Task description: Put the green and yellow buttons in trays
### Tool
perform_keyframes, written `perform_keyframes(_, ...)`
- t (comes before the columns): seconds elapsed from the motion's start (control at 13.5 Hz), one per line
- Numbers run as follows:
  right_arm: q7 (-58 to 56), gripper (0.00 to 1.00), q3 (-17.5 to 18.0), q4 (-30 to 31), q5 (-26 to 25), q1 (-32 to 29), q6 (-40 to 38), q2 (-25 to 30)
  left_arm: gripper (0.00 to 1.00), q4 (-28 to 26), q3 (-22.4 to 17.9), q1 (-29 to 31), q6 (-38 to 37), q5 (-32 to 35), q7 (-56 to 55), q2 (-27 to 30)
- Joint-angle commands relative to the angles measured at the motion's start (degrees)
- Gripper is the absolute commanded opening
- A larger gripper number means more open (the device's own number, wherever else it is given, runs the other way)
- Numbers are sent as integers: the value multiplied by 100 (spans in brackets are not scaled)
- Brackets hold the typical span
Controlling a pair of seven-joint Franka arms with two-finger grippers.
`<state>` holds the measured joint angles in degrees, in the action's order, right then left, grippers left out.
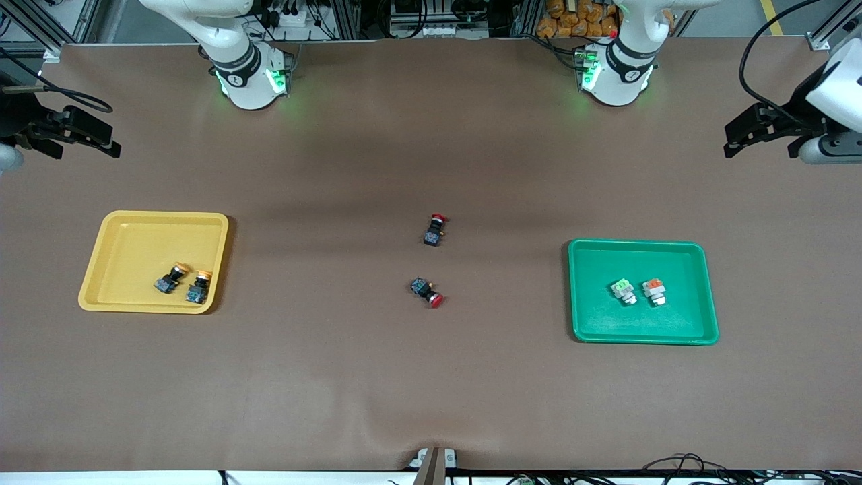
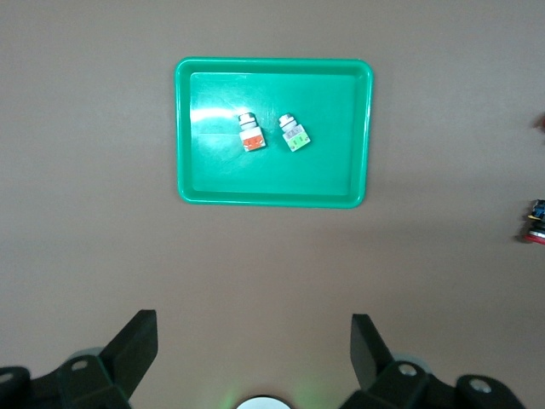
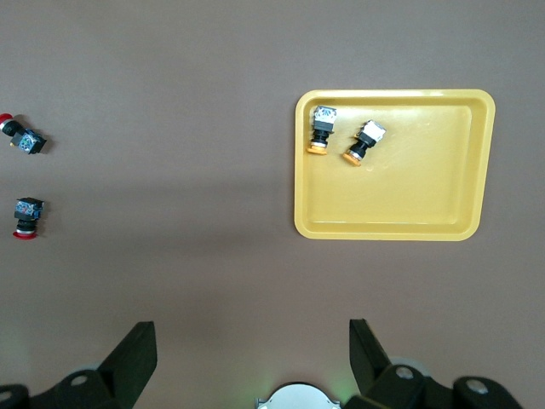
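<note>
Resting in trays: two yellow buttons (image 1: pixel 183 281) in yellow tray (image 1: pixel 128 236), two pale buttons (image 1: pixel 638 291) in green tray (image 1: pixel 693 316); task looked unfinished. Left hand (image 2: pixel 251 354) and right hand (image 3: pixel 251 354) waited, fingers apart, empty.

Front camera looks down across the table (image 1: pixel 431 377); wrist cameras (high up) share it.

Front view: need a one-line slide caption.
Two yellow-capped buttons lie in the yellow tray, two pale buttons in the green tray; red buttons remain mid-table.

Shallow yellow plastic tray (image 1: pixel 108 259) holds two orange-yellow-capped buttons (image 1: pixel 182 283); shallow green plastic tray (image 1: pixel 592 316) holds two pale grey-white buttons (image 1: pixel 638 292).
</note>
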<state>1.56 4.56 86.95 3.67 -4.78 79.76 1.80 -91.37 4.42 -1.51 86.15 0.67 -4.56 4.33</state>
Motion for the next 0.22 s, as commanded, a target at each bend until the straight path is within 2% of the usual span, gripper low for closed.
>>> perform_keyframes(0.0, -59, 100, 1, 33, -16, -23, -22, 31, 100, -21, 41, 81, -63, -58, -1, 104)
perform_keyframes(0.15, -59, 100, 1, 41, -16, -23, -22, 31, 100, -21, 50, 46, -63, -58, -1, 121)
